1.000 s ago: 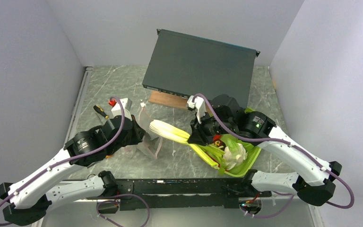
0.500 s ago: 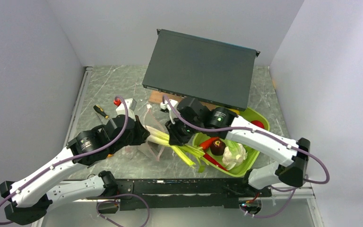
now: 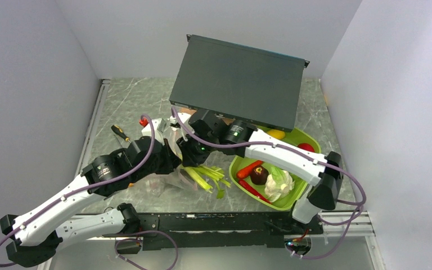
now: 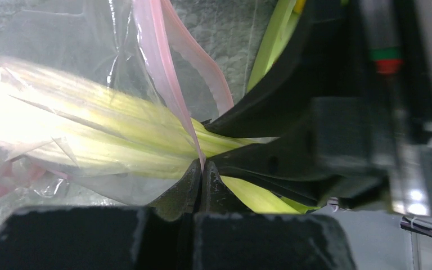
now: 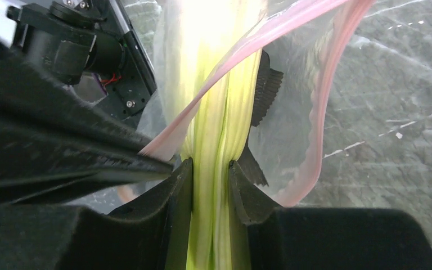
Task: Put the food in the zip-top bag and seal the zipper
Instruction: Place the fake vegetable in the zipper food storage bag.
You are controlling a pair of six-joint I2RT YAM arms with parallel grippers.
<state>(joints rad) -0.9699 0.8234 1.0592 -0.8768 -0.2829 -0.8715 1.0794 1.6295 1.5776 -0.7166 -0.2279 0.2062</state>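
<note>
Left gripper (image 4: 201, 171) pinched shut on the pink zipper (image 4: 158, 67), right gripper (image 5: 210, 175) clamped green stalks (image 5: 219, 112), their pale ends ahead of its fingers inside the zip-top bag (image 4: 62, 50)

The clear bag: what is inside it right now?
The pale ends of the green stalks, reaching in past the pink zipper, gripped by the right pincer. Glare and crinkles in the zip-top bag hide anything deeper.

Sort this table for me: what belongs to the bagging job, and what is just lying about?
Job: zip-top bag; its zipper, pinched by the left gripper; green stalks, held by the right gripper, partly inside the bag; red chili, purple ball, cauliflower, tomato, yellow fruit.
Lying about: lime-green tray (only holds the food); screwdriver; dark grey box.
</note>
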